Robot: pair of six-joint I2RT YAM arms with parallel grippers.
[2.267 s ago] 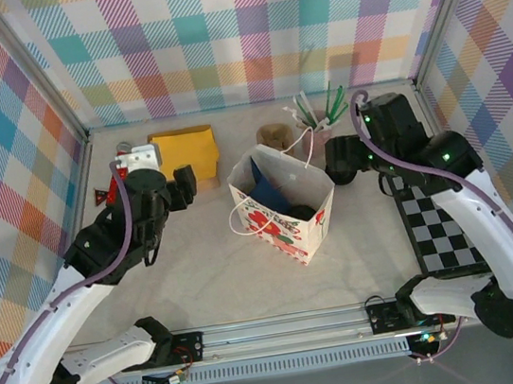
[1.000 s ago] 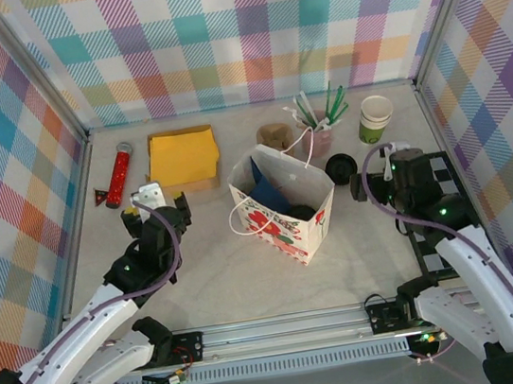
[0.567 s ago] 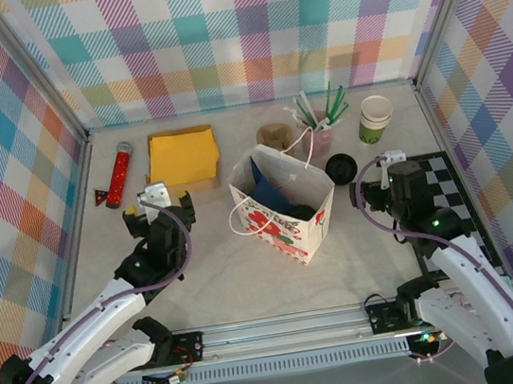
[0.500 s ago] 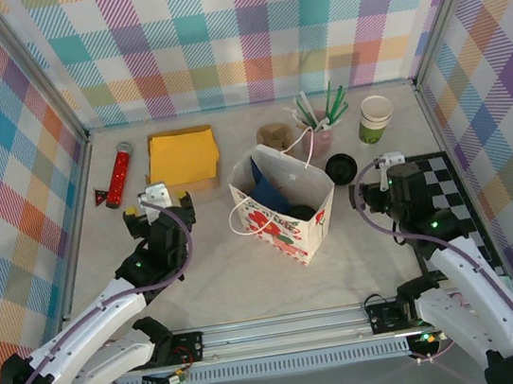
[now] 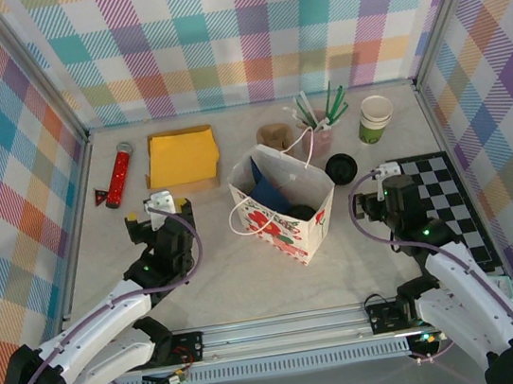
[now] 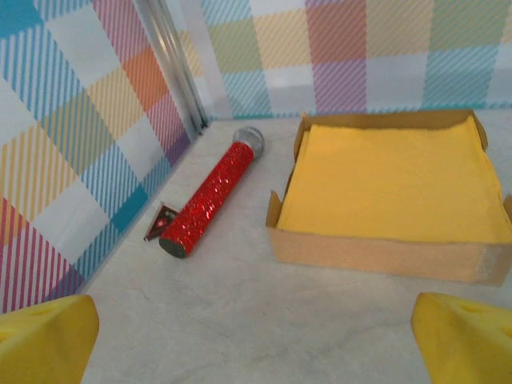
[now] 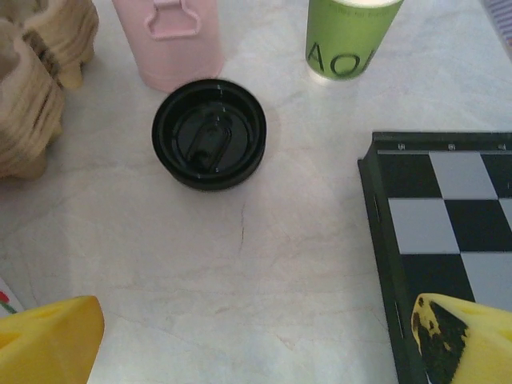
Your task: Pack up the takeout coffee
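- The takeout coffee (image 5: 299,212) stands on the tabletop, behind the paper bag (image 5: 282,234) and to its right. A dark round shape shows low in the bag's near-right corner. The cup's green body is in plain view, so this is a plain sighting and not a judgement.
- With its open rim facing up, the cup's long axis reads as upright.
- The left hand (image 6: 256,340) is wide open and empty, its yellow fingers (image 6: 44,336) far apart. It faces the cardboard tray of yellow napkins (image 6: 392,180) and the red glitter microphone (image 6: 212,200), so the bag lies off to its right.
- The right hand (image 7: 256,332) is also wide open and empty. A loose black lid (image 7: 210,134) lies on the tabletop straight ahead of it. The lidless green cup (image 7: 352,36) stands further off to the right, and the chessboard (image 7: 448,216) lies at its right side.
- The bag stands between the two hands. The right hand is the nearer one to the corner where the dark shape shows, and the coffee stands further off to its right.
- No bag wall stands between the right hand and the cup, so its reach would not have to come down through the open mouth. Judged from how things lie, the packing does not look done.
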